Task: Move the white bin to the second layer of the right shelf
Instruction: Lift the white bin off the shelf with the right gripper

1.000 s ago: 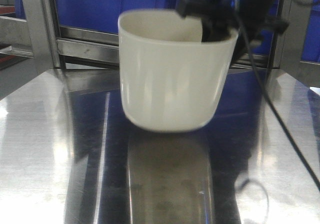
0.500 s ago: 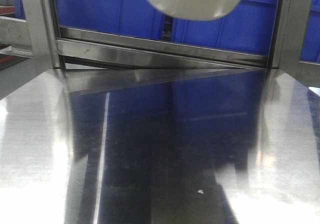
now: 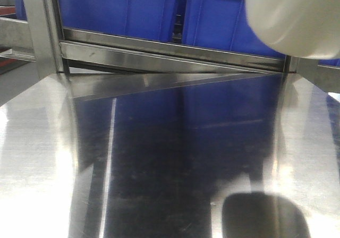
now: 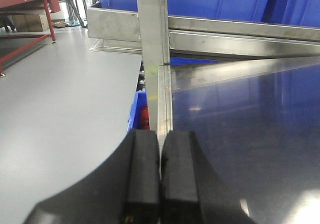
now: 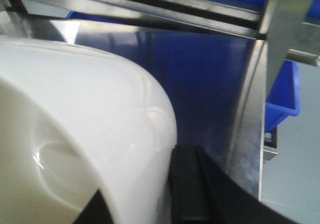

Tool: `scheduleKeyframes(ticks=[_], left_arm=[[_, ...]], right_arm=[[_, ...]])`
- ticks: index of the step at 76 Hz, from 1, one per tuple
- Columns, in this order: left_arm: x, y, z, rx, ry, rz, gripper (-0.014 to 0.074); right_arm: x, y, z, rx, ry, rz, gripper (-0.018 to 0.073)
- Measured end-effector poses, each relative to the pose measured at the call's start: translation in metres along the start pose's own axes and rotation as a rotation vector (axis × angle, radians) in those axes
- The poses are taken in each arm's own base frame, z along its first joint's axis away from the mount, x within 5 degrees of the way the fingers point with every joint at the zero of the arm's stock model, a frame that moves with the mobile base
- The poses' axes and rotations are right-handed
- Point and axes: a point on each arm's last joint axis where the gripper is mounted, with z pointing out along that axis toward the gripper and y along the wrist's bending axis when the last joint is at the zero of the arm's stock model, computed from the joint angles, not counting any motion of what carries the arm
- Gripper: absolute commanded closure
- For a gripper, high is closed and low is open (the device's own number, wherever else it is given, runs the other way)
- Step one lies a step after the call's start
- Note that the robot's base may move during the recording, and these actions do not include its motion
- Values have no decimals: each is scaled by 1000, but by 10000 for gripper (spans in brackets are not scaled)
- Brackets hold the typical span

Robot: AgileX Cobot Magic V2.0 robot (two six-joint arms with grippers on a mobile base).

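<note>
One white bin (image 3: 295, 17) hangs clear above the steel desk (image 3: 159, 158) toward its right side, in front of two blue crates (image 3: 122, 9), its wall clamped in my right jaws with one finger (image 5: 187, 189) outside it, while my left jaws are pressed together, empty.

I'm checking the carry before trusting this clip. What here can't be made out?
Front view: the white bin is blurred; its rim and whatever holds it are cut off by the top and right edges.
Right wrist view: the inner jaw of the right gripper is hidden by the bin wall.
No view clearly shows the right shelf second layer, so how near it is cannot be told.
</note>
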Motion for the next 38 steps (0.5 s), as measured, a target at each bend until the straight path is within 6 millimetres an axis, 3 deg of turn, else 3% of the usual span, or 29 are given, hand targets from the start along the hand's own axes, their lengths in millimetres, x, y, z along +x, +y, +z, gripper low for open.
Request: scheduleKeyframes(ticks=[13,38], left_arm=[[0,0,0,0,0,0,512],[0,0,0,0,0,0,512]], right_arm=[[20,-9,-15,47,-49,19,510],[21,-10,-21,55,-82,20,511]])
